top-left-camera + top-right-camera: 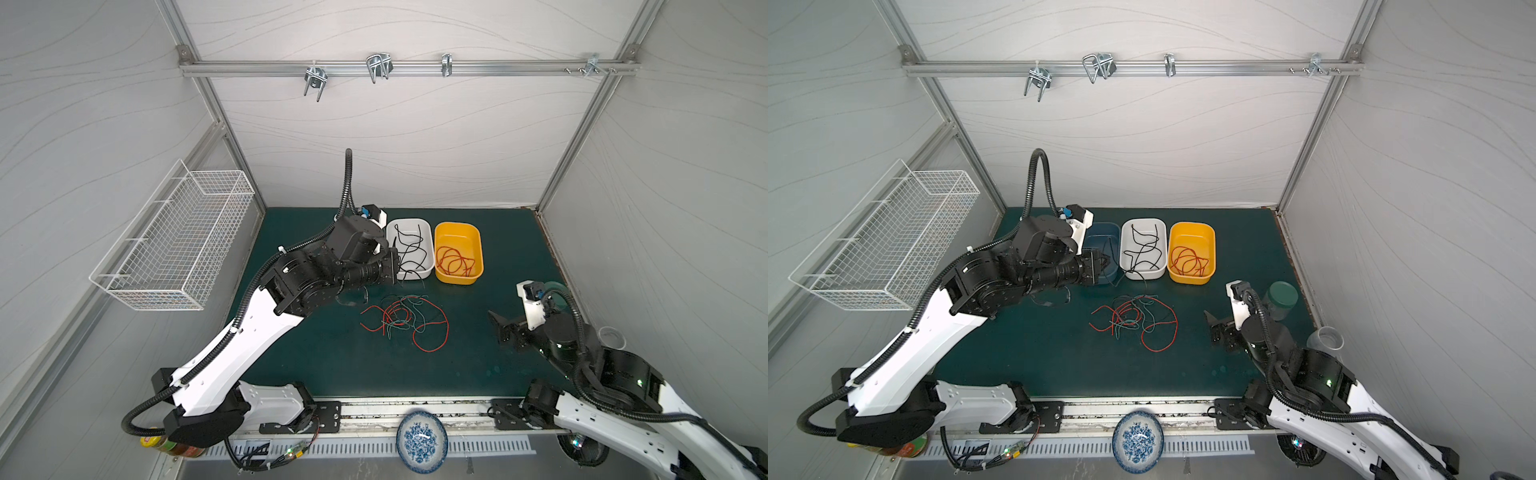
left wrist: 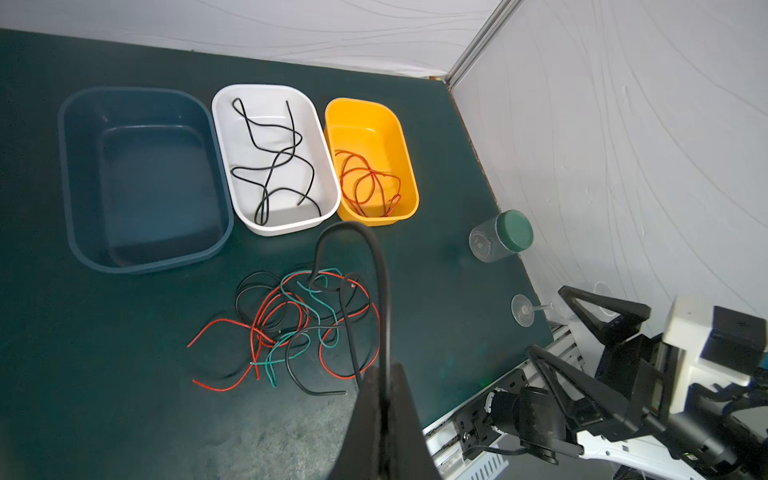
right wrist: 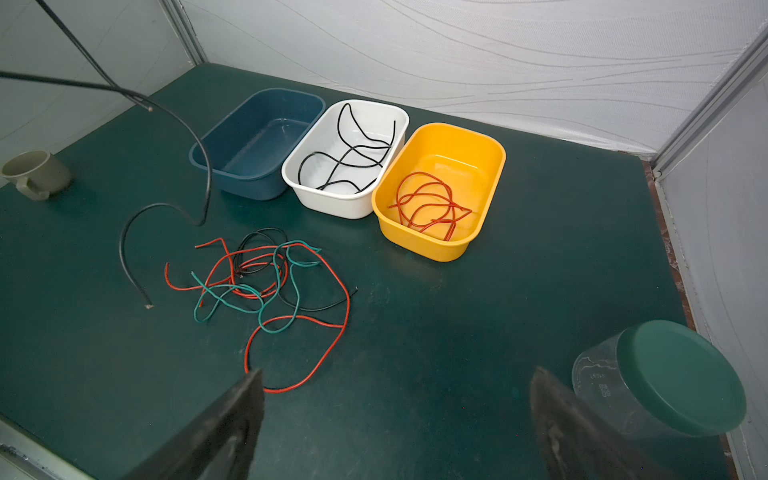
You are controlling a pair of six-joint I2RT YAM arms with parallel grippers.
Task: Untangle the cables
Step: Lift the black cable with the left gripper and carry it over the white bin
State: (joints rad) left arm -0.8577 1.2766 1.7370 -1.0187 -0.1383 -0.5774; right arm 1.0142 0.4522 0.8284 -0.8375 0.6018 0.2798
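Left tool [image 2: 384, 372] pinches a black cable [image 2: 385, 299] beside the white tub's [image 2: 286, 227] rim; right tool [image 3: 397, 374] gapes empty, well apart from that tub, over open worktop [image 3: 457, 332].

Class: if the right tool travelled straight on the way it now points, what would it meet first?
The right tool would probably meet the bare green mat, just short of the tangle, whose nearest strand is a red cable loop. Depth is unclear, so that loop could come first.
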